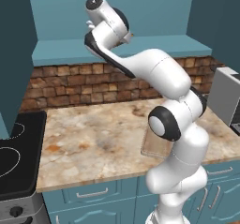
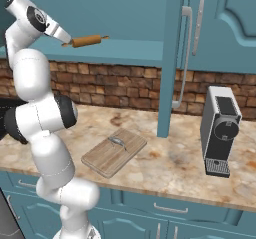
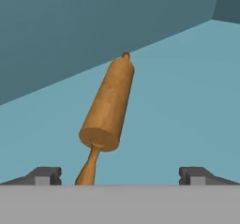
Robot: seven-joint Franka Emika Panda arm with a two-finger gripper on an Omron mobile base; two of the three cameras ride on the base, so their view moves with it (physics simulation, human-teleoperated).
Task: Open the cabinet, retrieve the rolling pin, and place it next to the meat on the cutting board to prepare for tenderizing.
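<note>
The cabinet (image 2: pixel 210 13) stands open, and one door (image 2: pixel 172 58) swings out over the counter (image 2: pixel 170 168) so that its thin edge faces the right base camera, with the silver bar handle (image 2: pixel 183 58) on its right side. Inside, the teal shelf (image 2: pixel 125 50) is wide and mostly free; the rolling pin (image 2: pixel 86 41) lies on it near the middle, close to the back wall, with its far peg pointing to the right in the right base view. The shelf has free room to the right of the pin, up to the open door. Below, the counter has much open surface: the cutting board (image 2: pixel 114 152) lies flat near the front edge, and the meat (image 2: pixel 118 142) rests on its upper part. A coffee machine (image 2: pixel 220 130) stands well apart at the right, past the open door. The arm rises from the base, bends at the elbow, and reaches up into the cabinet, with the wrist turned toward the pin. In the hand view the gripper (image 3: pixel 121 176) has its two fingertips (image 3: pixel 44 175) wide apart and grips nothing; the near peg of the pin comes down between them, closer to the left tip, and the pin's body runs away from the hand toward the back wall.
</note>
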